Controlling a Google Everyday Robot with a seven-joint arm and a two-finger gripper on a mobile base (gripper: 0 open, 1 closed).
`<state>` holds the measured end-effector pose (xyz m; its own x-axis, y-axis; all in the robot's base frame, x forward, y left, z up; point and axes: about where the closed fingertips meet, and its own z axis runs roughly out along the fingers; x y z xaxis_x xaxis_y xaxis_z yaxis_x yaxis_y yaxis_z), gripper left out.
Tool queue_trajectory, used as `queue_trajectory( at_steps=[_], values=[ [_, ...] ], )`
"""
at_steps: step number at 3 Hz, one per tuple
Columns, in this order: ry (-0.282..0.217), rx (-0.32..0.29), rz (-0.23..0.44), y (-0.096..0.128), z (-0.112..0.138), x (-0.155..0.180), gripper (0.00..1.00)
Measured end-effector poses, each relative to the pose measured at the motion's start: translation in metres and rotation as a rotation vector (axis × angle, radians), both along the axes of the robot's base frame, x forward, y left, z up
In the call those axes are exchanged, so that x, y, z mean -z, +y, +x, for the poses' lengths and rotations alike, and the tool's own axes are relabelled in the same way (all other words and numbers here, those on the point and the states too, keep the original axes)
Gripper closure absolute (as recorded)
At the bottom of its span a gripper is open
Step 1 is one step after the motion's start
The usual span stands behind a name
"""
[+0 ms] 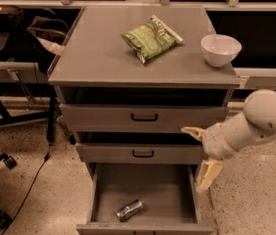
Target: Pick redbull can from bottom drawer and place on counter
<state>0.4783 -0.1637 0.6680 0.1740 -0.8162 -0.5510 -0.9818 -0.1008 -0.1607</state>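
The redbull can (129,209) lies on its side on the floor of the bottom drawer (152,187), which is pulled open; the can is near the front, left of the middle. My gripper (200,153) is open and empty. It hangs at the cabinet's right front corner, level with the middle drawer, above and to the right of the can. One cream finger (192,131) points left and the other (207,175) points down over the drawer's right wall. The counter (99,53) is the grey cabinet top.
A green chip bag (150,37) sits at the counter's back middle and a white bowl (220,49) at its back right. The two upper drawers (144,117) stand slightly open. Black chair legs and a cable are on the floor at left.
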Motion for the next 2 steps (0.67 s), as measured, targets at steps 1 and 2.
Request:
queue_trajectory(
  at_steps=[1, 2],
  values=[
    [0.005, 0.118, 0.026, 0.002, -0.009, 0.060, 0.00],
    [0.024, 0.145, 0.052, 0.007, -0.008, 0.101, 0.00]
  ],
)
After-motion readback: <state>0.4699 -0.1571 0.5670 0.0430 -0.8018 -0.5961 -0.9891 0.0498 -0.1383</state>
